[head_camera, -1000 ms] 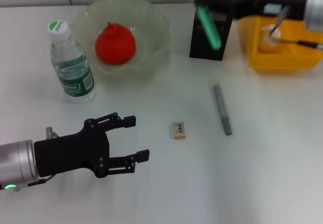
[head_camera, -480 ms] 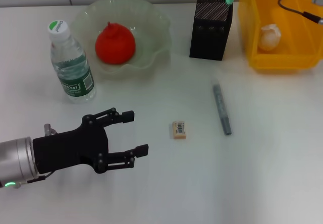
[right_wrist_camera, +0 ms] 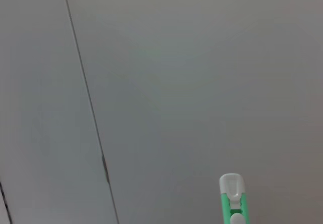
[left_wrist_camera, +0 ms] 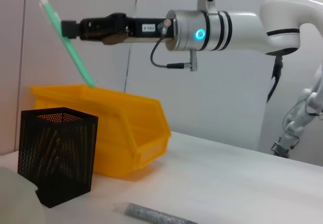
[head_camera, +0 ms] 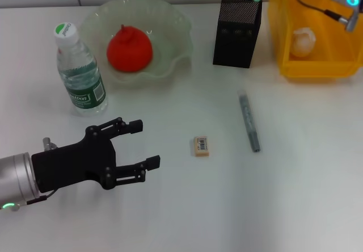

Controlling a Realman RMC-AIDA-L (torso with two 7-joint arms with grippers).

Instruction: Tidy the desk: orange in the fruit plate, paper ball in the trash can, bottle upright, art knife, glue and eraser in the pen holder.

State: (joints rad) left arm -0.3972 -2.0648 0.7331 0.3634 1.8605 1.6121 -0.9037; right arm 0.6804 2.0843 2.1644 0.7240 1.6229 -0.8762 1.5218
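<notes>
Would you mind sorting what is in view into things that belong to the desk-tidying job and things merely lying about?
Belonging to the job:
orange in the fruit plate
bottle, upright
paper ball in the trash can
art knife, held by the right gripper above the pen holder
glue and eraser on the desk
left gripper, jaws open

Just lying about:
nothing visible
</notes>
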